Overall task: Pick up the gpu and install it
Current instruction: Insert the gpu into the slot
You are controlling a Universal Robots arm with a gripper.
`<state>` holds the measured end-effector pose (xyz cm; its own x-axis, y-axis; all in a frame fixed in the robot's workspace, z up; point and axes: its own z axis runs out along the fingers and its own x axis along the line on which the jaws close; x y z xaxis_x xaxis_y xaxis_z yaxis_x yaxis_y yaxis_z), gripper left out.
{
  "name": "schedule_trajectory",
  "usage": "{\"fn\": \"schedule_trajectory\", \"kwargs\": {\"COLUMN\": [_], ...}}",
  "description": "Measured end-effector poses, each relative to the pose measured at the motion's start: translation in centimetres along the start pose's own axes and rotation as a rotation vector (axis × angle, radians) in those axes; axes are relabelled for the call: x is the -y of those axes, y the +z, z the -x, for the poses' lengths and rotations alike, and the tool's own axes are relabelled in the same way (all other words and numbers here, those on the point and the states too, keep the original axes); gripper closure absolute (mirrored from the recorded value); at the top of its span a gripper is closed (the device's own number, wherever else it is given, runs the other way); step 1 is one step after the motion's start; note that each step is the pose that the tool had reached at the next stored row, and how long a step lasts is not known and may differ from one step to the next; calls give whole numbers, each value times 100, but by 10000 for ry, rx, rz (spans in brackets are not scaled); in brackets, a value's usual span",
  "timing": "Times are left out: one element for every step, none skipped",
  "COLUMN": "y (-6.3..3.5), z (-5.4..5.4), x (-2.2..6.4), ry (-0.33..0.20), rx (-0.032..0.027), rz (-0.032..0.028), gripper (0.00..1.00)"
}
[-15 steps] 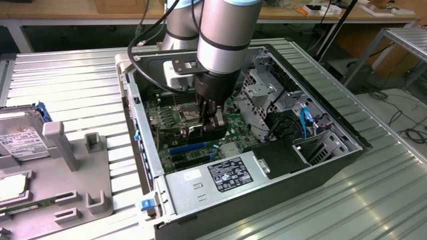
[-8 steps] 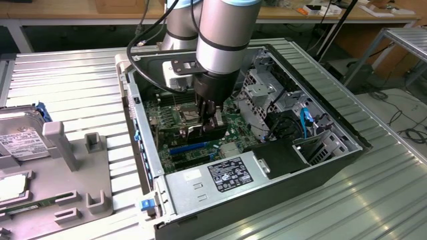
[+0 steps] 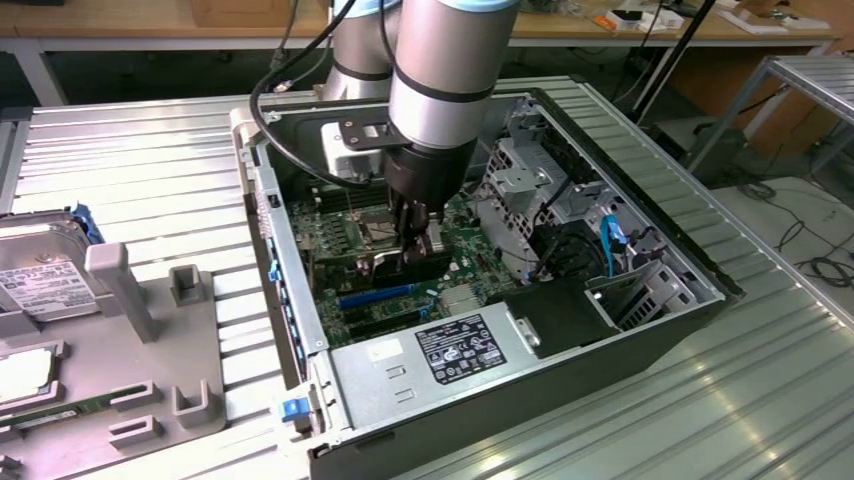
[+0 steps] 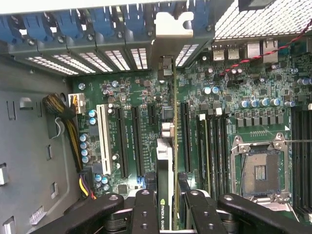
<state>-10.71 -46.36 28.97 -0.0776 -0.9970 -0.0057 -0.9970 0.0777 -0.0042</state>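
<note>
Green gpu edge-on between opening jaws; above motherboard slots

the gpu stands on edge in my hand, thin, black-faced with green lettering, its silver bracket at the far end, down inside the case just over the motherboard's slots.

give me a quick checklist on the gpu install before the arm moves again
1. Hand shut on the gpu: no, opening.
2. Gpu on edge above the motherboard: ok.
3. Card running parallel to the expansion slots: ok.
4. Bracket end up at the case's rear slot openings: ok.
5. Card edge fully seated in a slot: cannot tell.
6. Loose red and black wire away from the card: ok.
</note>
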Motion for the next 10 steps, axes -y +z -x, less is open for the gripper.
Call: {"fn": "schedule_trajectory", "kwargs": {"y": [0,0,0,0,0,0,0,1,2,2], "z": [0,0,0,-1,-2,-2,-2,1,7,14], "x": [-4,-8,-12,-15,-24,-30,-31,-34,-38,-43], "ry": [1,0,0,0,0,0,-1,0,1,1], "rx": [1,1,0,0,-1,-3,-4,-3,-3,-4], "rz": [-2,-3,-3,-3,-3,-3,-3,-4,-5,-9], "gripper": [73,73,73,73,73,73,73,73,73,73]}}
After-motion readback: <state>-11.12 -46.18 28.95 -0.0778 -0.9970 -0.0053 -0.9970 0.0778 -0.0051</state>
